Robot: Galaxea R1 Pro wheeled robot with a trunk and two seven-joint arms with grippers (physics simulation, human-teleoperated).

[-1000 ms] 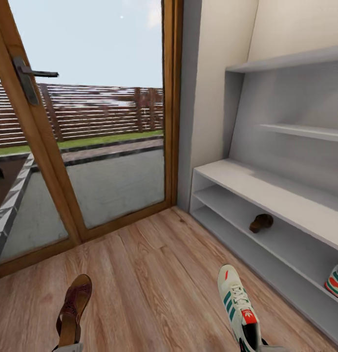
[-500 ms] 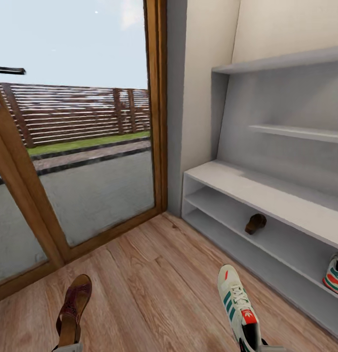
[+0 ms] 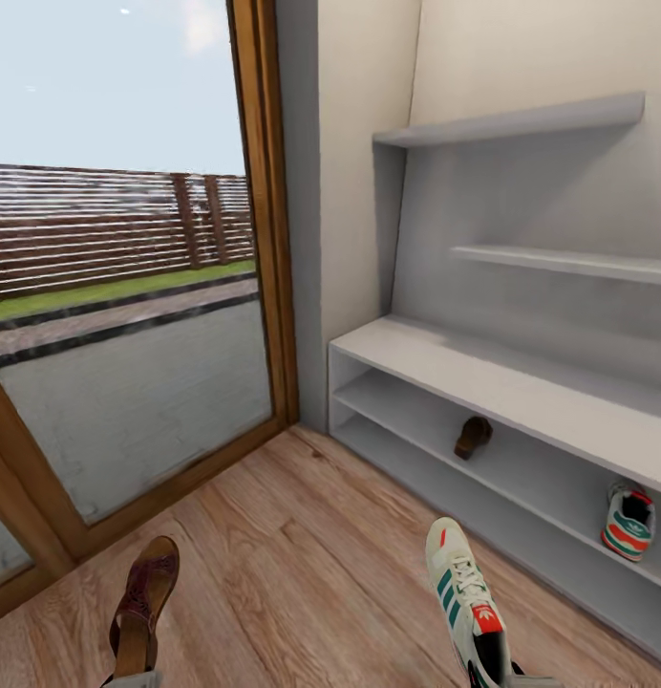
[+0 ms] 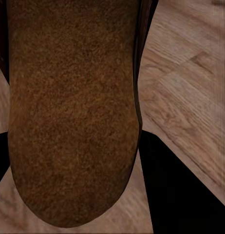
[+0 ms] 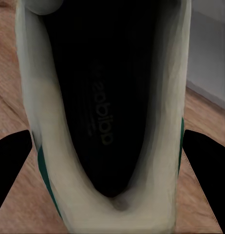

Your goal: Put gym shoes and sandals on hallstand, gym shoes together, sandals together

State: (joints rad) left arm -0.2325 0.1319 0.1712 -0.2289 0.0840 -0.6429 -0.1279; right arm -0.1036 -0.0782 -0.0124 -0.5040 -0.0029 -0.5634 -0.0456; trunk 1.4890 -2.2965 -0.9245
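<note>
Along the left edge: tall wood-framed glass door (image 3: 264, 239), its frame meeting the light brown wood-plank corridor floor (image 3: 311, 535).

At bottom left, raised over the planks: flat dark brown leather-look sandal (image 3: 144, 602), heel toward the camera, carried at the left arm's end. Close up from the left wrist, only its mottled brown sole (image 4: 73, 112) across the lens; fingers hidden, so cannot tell how the left gripper stands, though probably clamped on the heel.

At bottom right: white lace-up gym shoe with teal stripes and an orange-red tongue (image 3: 464, 592), toe pointing away, likewise off the floor. From the right wrist, straight down into its dark opening (image 5: 103, 107); right gripper equally hidden, grip not readable.

Further right, against the wall: wide light-grey hallstand (image 3: 483, 368). On its upper low shelf, second brown sandal (image 3: 473, 436) toward the left end; second striped gym shoe (image 3: 627, 521) well apart from it toward the right.

Roughly half done: two shoes racked, two in the air and not yet placed.

Open shelf room beside each racked shoe, enough for its partner. Low headroom under the bench top; front shelf edges and the left upright to clear. Bare floor ahead for closing in.
</note>
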